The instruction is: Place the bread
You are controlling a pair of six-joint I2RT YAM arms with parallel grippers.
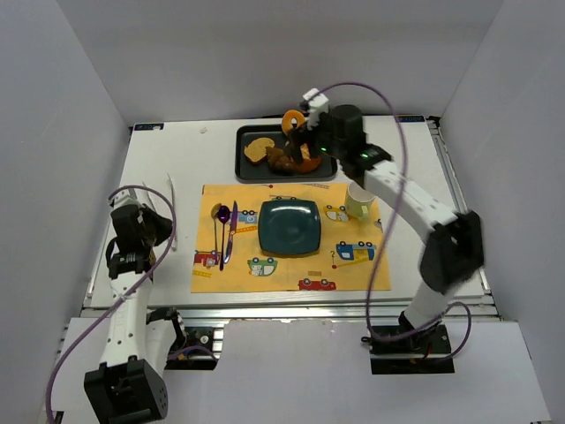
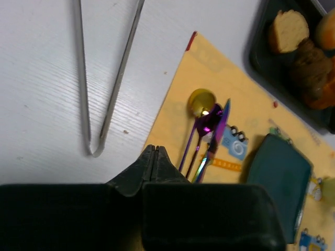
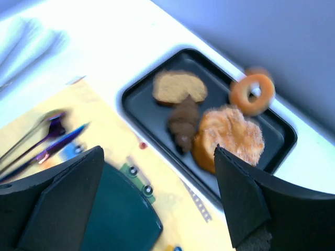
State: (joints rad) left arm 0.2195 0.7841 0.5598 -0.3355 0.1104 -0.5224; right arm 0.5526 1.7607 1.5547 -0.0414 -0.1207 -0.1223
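The bread (image 1: 259, 150), a golden-tan slice with a darker crust, lies flat at the left end of the black tray (image 1: 250, 170). It also shows in the right wrist view (image 3: 179, 87) and the left wrist view (image 2: 288, 30). My right gripper (image 1: 305, 143) hovers over the tray's right half, open and empty (image 3: 159, 172), apart from the bread. The dark teal square plate (image 1: 289, 226) sits empty on the yellow placemat (image 1: 353, 269). My left gripper (image 1: 152, 226) is shut and empty (image 2: 153, 151) over the table left of the mat.
The tray also holds a dark brown pastry (image 3: 184, 124), a sugared orange pastry (image 3: 229, 137) and an orange ring donut (image 3: 252, 93). Metal tongs (image 2: 104, 78) lie left of the mat. Purple cutlery (image 1: 225, 231) lies left of the plate, a pale mug (image 1: 358, 201) to its right.
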